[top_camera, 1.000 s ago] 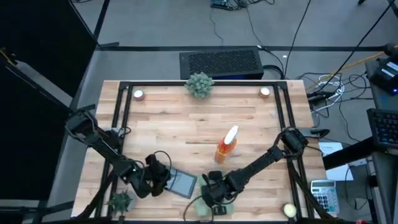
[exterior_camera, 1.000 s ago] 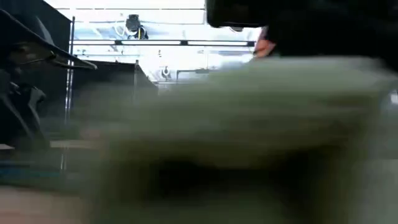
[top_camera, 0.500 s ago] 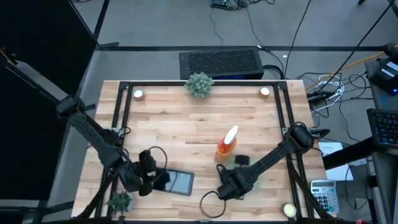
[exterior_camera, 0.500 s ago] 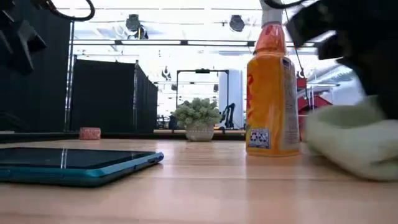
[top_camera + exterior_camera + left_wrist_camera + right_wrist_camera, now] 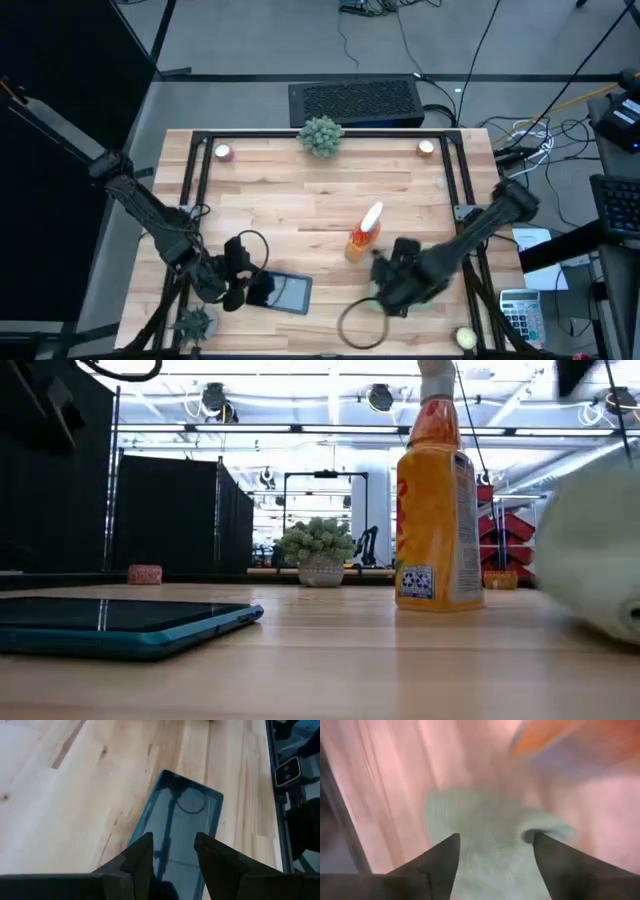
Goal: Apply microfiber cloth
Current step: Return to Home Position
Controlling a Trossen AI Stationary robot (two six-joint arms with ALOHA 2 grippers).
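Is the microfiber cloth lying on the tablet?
No, the microfiber cloth sits between the fingers of the right gripper, apart from the tablet.

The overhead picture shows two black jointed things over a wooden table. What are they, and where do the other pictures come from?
They are robot arms: the left arm and the right arm. One camera looks down from above, one sits at table height, and one rides on each wrist. On the table are a dark tablet, an orange spray bottle and a round plant. The right fingers grip a pale green microfiber cloth, near the bottle; the left fingers hang open above the tablet.
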